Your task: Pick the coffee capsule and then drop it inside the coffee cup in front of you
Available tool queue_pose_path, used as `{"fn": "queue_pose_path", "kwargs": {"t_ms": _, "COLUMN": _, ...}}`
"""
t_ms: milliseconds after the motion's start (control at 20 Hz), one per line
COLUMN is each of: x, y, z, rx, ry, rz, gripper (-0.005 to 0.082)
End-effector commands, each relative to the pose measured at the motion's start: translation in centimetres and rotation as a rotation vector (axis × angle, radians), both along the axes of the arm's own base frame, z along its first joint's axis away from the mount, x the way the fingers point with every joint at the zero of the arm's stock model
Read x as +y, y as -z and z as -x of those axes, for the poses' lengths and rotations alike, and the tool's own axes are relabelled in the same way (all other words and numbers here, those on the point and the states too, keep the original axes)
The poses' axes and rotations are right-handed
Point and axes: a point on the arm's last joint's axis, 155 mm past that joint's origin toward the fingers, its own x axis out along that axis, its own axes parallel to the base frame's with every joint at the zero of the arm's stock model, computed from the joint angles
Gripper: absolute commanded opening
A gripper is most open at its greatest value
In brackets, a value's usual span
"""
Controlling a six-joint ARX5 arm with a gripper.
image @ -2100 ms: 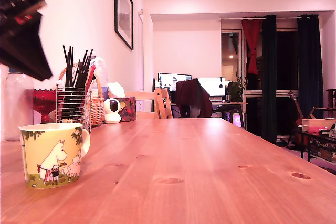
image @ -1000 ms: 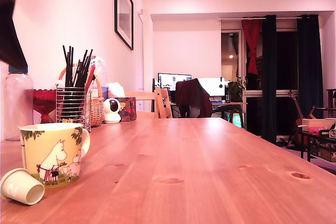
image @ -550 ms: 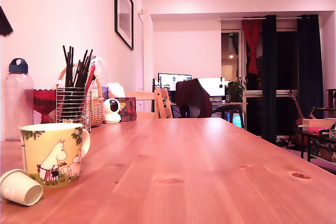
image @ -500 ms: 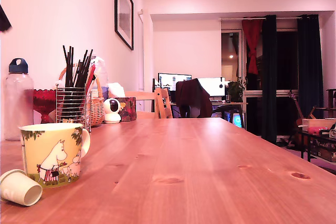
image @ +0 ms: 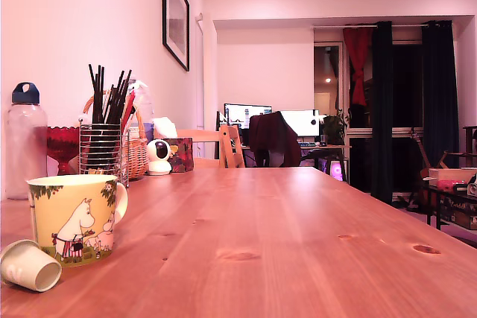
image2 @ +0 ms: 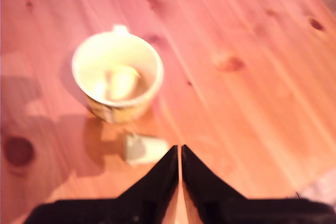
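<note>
The gripper (image2: 180, 153) hangs high above the table (image2: 252, 93), jaws nearly shut and empty. The capsule (image2: 143, 148) lies on its side just ahead of its tips, beside the cup (image2: 116, 77), not inside, so it likely needs picking.

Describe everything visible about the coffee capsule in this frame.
The coffee capsule is a small pale cream cup shape, tapered, plastic by its look. It lies on its side on the wooden table, open end toward the exterior view's right. It sits right beside the base of the coffee cup, not inside it; whether they touch is unclear. The claw, shut, is above it and holds nothing.
</note>
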Motion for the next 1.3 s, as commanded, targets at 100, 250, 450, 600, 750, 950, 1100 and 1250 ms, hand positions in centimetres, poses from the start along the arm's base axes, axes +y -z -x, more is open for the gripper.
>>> {"fn": "queue_pose_path", "kwargs": {"t_ms": 100, "x": -0.3, "y": 0.9, "z": 1.2, "rx": 0.068, "ry": 0.002, "rz": 0.013, "gripper": -0.0019}}
{"fn": "queue_pose_path", "kwargs": {"t_ms": 250, "x": -0.5, "y": 1.0, "z": 1.6, "rx": 0.077, "ry": 0.017, "rz": 0.014, "gripper": -0.0019}}
{"fn": "queue_pose_path", "kwargs": {"t_ms": 450, "x": -0.6, "y": 1.3, "z": 1.6, "rx": 0.102, "ry": 0.002, "rz": 0.020, "gripper": 0.0090}}
{"fn": "queue_pose_path", "kwargs": {"t_ms": 600, "x": -0.5, "y": 2.2, "z": 1.5, "rx": 0.145, "ry": -0.008, "rz": 0.001, "gripper": 0.0507}}
{"fn": "queue_pose_path", "kwargs": {"t_ms": 750, "x": -0.6, "y": 3.4, "z": 1.4, "rx": 0.195, "ry": -0.009, "rz": -0.025, "gripper": 0.0597}}
{"fn": "queue_pose_path", "kwargs": {"t_ms": 950, "x": -0.6, "y": 4.2, "z": 1.5, "rx": 0.229, "ry": -0.008, "rz": -0.042, "gripper": 0.0597}}
{"fn": "queue_pose_path", "kwargs": {"t_ms": 1100, "x": -0.6, "y": 4.2, "z": 1.5, "rx": 0.232, "ry": -0.010, "rz": -0.040, "gripper": 0.0597}}
{"fn": "queue_pose_path", "kwargs": {"t_ms": 1250, "x": -0.6, "y": 4.2, "z": 1.5, "rx": 0.229, "ry": -0.013, "rz": -0.042, "gripper": 0.0597}}
